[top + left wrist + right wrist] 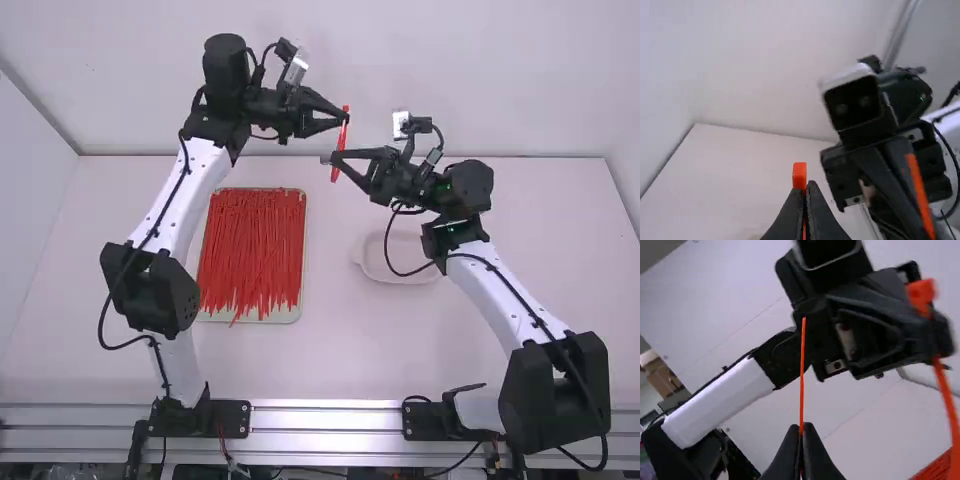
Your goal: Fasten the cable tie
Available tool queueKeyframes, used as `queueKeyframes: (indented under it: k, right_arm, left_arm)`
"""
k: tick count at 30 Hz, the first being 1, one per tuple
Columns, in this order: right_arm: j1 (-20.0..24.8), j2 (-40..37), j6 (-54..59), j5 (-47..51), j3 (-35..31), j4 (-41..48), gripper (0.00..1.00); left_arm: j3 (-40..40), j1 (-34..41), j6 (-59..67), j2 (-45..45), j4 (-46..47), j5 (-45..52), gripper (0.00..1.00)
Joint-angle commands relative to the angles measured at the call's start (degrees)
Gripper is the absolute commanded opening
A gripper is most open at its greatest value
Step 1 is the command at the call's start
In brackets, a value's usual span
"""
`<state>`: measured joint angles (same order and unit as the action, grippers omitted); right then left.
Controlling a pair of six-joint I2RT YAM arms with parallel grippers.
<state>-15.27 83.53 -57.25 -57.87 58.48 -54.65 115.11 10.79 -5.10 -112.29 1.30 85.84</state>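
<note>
One red cable tie (pixel 341 140) stands upright in the air over the bench's (pixel 330 340) far side, at 12 o'clock. My left end effector (pixel 342 120) is pinched tight just under its head. My right end effector (pixel 333 158) is closed on its tail, lower down. Spare ties (pixel 252 250) fill a tray (pixel 280 319) at 7 o'clock from it, and a white dish (pixel 410 280) sits at 5 o'clock.

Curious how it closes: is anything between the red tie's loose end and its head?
Nothing visible. The left gripper pinches the cable tie just behind its head, the right gripper its tail, in open air above the table.
</note>
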Motion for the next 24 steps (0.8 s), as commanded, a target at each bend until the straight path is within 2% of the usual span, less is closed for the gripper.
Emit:
queueKeyframes:
  k: [1,10,24]
  right_arm:
    - [0.0,0.0,-1.4,1.0,0.0,1.4,0.00]
    - [0.5,0.0,-1.5,1.2,0.0,7.4,0.00]
    - [0.2,0.0,-6.8,1.7,0.0,7.6,0.00]
  left_arm:
    - [-0.1,0.2,9.9,0.3,1.9,3.9,0.02]
    - [-0.1,0.1,23.6,0.3,9.0,3.8,0.02]
    - [-0.1,0.1,36.4,0.3,11.7,2.3,0.02]
